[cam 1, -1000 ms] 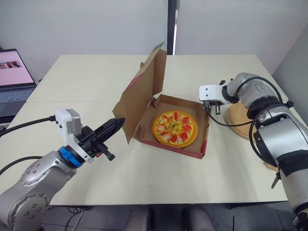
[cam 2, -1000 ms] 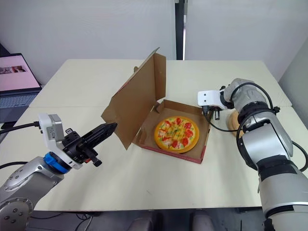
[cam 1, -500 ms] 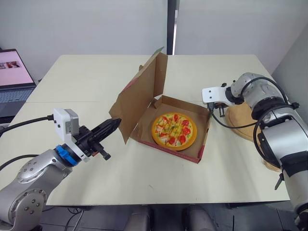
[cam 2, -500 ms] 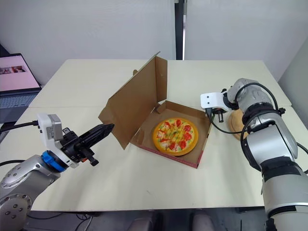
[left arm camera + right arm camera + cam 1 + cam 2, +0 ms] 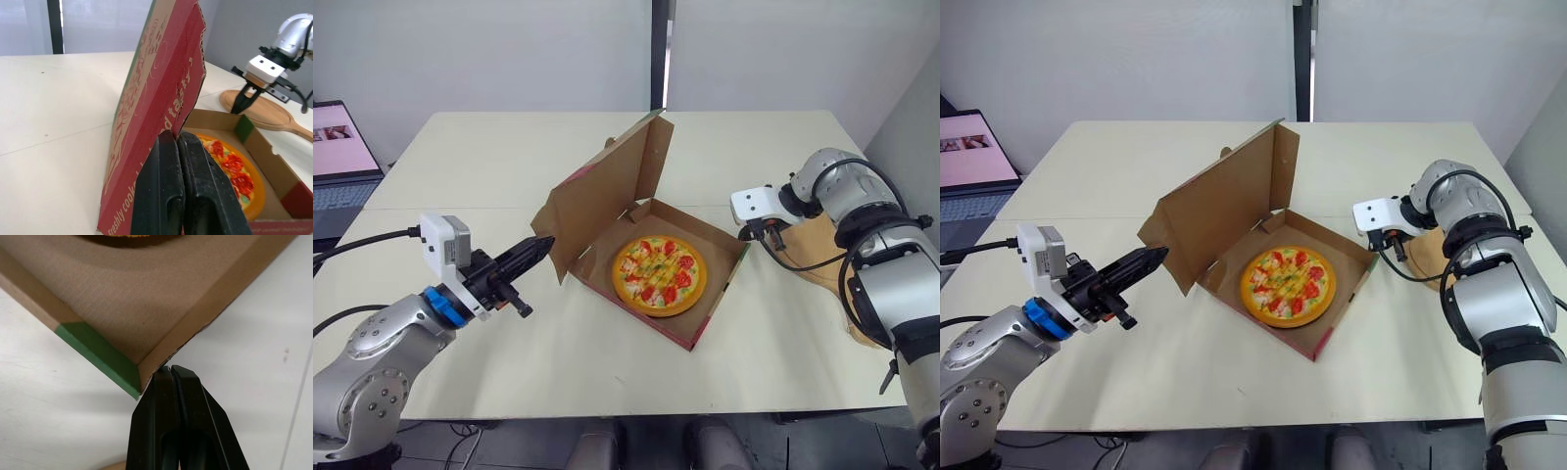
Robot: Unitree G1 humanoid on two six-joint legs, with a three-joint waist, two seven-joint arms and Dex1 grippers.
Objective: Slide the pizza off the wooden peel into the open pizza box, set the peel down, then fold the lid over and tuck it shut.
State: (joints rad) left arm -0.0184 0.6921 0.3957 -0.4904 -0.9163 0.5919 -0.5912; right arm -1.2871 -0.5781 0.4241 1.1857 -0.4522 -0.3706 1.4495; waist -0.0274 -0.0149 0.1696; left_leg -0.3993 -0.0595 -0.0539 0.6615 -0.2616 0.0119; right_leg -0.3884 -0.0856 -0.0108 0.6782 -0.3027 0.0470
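The toy pizza [image 5: 656, 273] lies flat in the open cardboard box [image 5: 710, 315]. Its lid [image 5: 607, 194] stands nearly upright on the left side, red printed face [image 5: 161, 98] outward. My left gripper [image 5: 543, 244] is shut, empty, with its tip against the lid's outer face near the lower edge. Shut and empty too, my right gripper [image 5: 766, 233] points down just outside the box's right corner [image 5: 146, 367], close to touching the cardboard. The wooden peel [image 5: 822, 250] lies flat on the table to the right of the box, behind the right arm.
A laptop [image 5: 337, 162] sits open off the table's far left edge. The cream table [image 5: 489, 157] extends behind and in front of the box. A cable [image 5: 793, 262] hangs from the right wrist over the peel.
The box has turned on the table, its right corner swinging out to the right gripper and its front corner moving nearer. The lid top shifted right. Both grippers moved slightly outward.
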